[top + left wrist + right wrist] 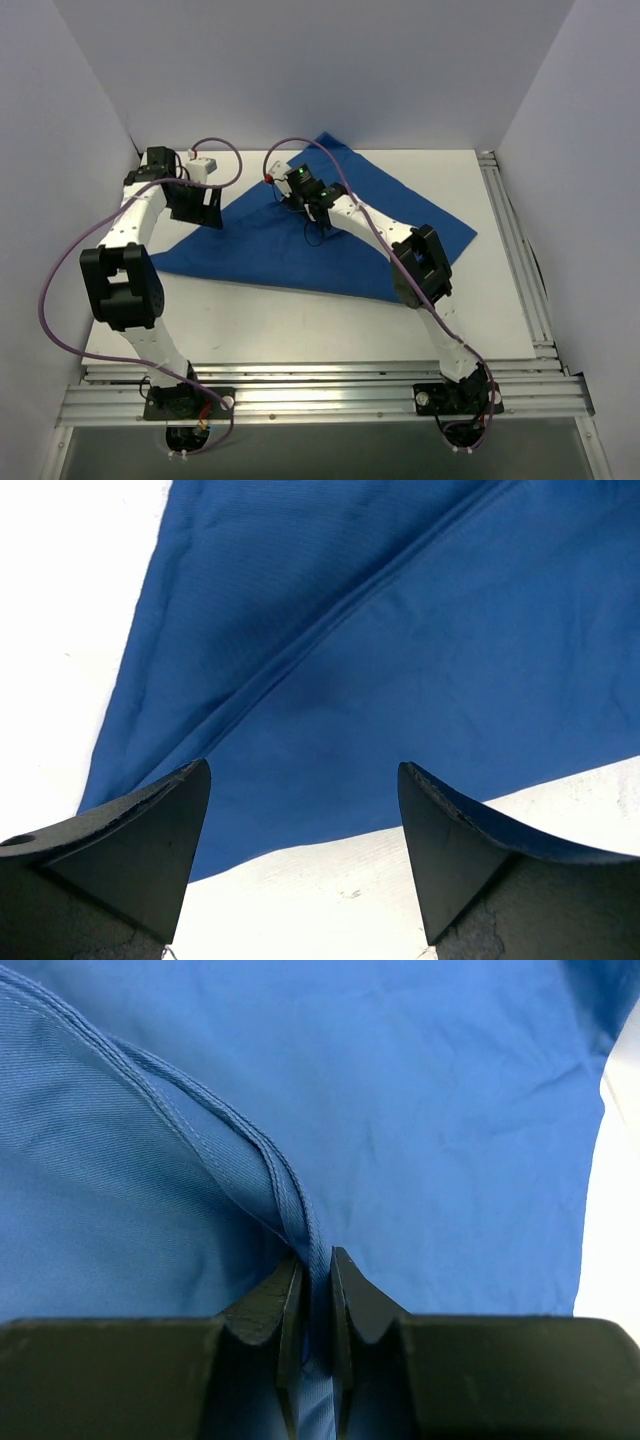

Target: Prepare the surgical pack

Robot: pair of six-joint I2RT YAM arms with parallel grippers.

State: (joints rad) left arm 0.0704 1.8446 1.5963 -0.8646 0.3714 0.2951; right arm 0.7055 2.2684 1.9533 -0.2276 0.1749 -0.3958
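Note:
The royal-blue cloth sheet point(300, 250) lies on the white table, folded over with a hemmed edge running across it. My right gripper point(300, 200) is over the sheet's middle. In the right wrist view it point(316, 1253) is shut on a raised fold of the cloth's hem point(290, 1200). My left gripper point(205, 210) hovers at the sheet's left corner. In the left wrist view it point(303, 765) is open and empty above the cloth's near edge point(400, 660). The steel tray, instruments, gauze pads and packets are hidden or out of view.
The white table point(300, 320) shows bare in front of the sheet. Aluminium rails run along the near edge point(320, 395) and the right side point(515, 250). White walls enclose the back and both sides. Purple cables point(225, 150) loop above the wrists.

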